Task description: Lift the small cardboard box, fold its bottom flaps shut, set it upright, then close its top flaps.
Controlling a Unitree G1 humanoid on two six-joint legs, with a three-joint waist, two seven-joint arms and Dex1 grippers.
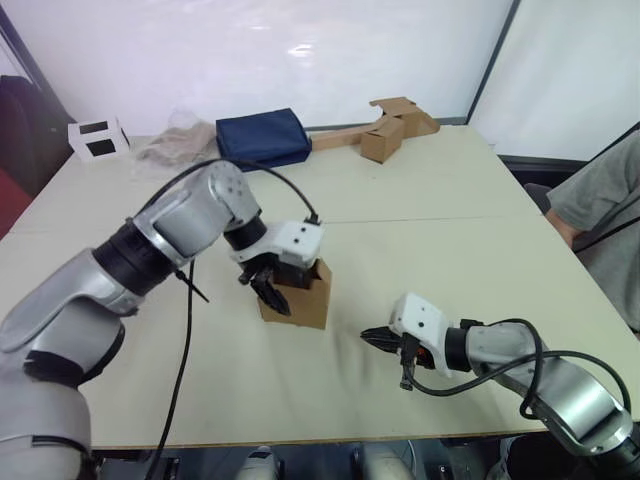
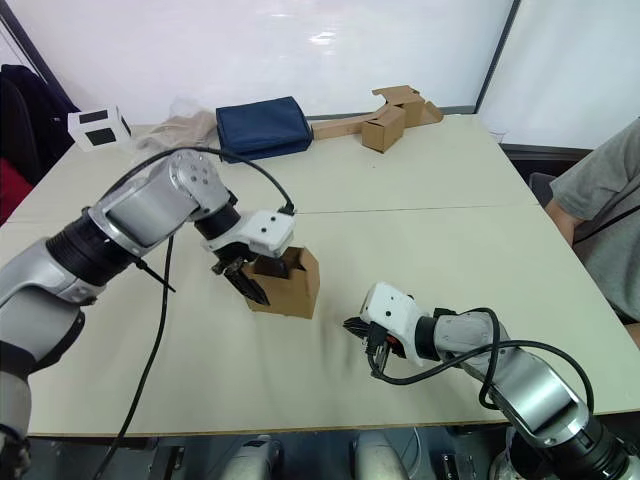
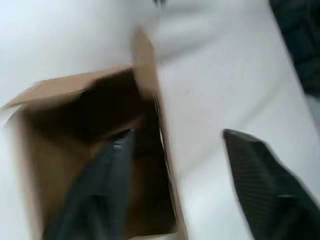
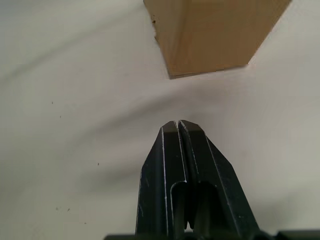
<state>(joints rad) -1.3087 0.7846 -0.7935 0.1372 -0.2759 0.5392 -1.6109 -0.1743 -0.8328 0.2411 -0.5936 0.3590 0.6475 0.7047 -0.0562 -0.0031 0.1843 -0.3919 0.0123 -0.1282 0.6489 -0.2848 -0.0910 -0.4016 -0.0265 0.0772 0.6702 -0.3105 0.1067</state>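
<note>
While the plain brown corrugated small cardboard box (image 1: pixel 300 292) sits mid-table, the left gripper (image 1: pixel 268 285) is spread across one wall, one finger inside. Right gripper (image 1: pixel 378 339) rests pressed together nearby. Looks like the lift's next, needing a squeeze first.

The small cardboard box (image 1: pixel 300 293) stood on the table (image 1: pixel 420 190) near the middle of the frame, its open side up. My left gripper (image 1: pixel 268 288) sat at its near wall, one finger down inside the box and the other outside it. My right gripper (image 1: pixel 372 339) lay low over the table to the lower right of the box, apart from it. At the upper edge of the frame, along the table's far side, sat a folded bag (image 1: pixel 262 137) and, to its right, another box joined to cardboard strips (image 1: pixel 385 127).
</note>
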